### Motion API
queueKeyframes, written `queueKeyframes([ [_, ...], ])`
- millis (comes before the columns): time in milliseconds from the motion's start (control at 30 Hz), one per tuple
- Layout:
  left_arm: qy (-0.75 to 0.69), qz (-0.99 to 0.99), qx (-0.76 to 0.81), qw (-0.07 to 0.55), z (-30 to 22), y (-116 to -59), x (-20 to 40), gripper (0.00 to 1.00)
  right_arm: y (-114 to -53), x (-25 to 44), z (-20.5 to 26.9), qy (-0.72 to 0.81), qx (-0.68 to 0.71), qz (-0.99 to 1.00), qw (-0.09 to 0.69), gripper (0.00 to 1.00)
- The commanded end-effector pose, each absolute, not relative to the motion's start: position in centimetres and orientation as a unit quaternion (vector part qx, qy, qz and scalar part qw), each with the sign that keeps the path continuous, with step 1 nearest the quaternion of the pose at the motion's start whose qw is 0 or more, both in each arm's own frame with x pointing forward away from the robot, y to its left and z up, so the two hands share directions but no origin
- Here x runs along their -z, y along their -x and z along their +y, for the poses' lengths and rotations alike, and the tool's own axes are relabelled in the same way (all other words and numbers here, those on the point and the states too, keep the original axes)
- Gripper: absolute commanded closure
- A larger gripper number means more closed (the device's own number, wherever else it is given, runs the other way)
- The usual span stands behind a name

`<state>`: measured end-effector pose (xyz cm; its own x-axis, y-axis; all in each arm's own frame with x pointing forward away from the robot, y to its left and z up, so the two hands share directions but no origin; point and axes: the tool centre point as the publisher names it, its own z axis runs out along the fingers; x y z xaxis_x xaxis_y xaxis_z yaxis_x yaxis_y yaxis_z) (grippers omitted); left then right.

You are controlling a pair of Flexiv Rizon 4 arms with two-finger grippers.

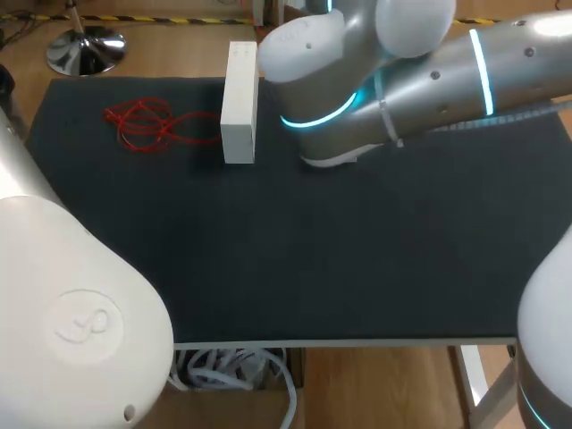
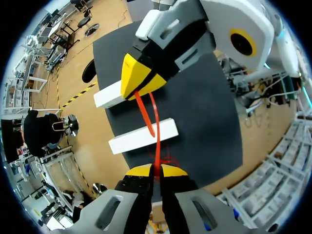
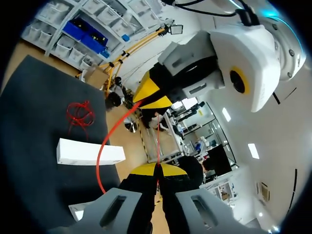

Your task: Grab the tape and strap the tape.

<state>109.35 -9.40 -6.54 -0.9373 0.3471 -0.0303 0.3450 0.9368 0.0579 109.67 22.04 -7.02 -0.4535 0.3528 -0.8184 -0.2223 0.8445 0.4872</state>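
Tape, a thin red strand, hangs in the air between our two grippers, well above the mat. The left gripper has its yellow tips closed narrow on it, and the right gripper, set crosswise to it, pinches it the same way. One run between the pinches is nearly straight. A second bows out beside it, and we cannot tell whether that is a loop or a free tail. We judge the grab done and the strapping in hand. To do it well, we think both pinches must hold firm while the grippers work as a pair: pulled apart too hard, the strand may slip from a pinch, and brought too close, the slack sags and twists. A slow, even pull along the line joining the tips, with little turning of the wrists, looks safest to us. The left gripper looks past the right one toward the mat, and the right looks past the left toward the room, so the left seems the higher. Neither gripper shows in the head view. There the right arm comes in from three o'clock and reaches to about twelve, and the left arm bulks at seven o'clock. A block lies at eleven o'clock on the mat, with a tangle of more red strand just beside it at its nine o'clock.
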Motion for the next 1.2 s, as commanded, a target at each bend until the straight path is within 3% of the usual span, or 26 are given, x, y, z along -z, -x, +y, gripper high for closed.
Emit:
queueKeyframes([
  [33,-0.175,0.984,-0.028,0.019,-9.5,-109.4,6.4,1.0,-109.6,7.2,22.8,-0.078,-0.209,0.827,0.517,1.0],
  [1200,-0.175,0.984,-0.028,0.019,-9.5,-109.4,6.4,1.0,-110.4,7.3,24.7,-0.034,-0.182,0.802,0.568,1.0],
])
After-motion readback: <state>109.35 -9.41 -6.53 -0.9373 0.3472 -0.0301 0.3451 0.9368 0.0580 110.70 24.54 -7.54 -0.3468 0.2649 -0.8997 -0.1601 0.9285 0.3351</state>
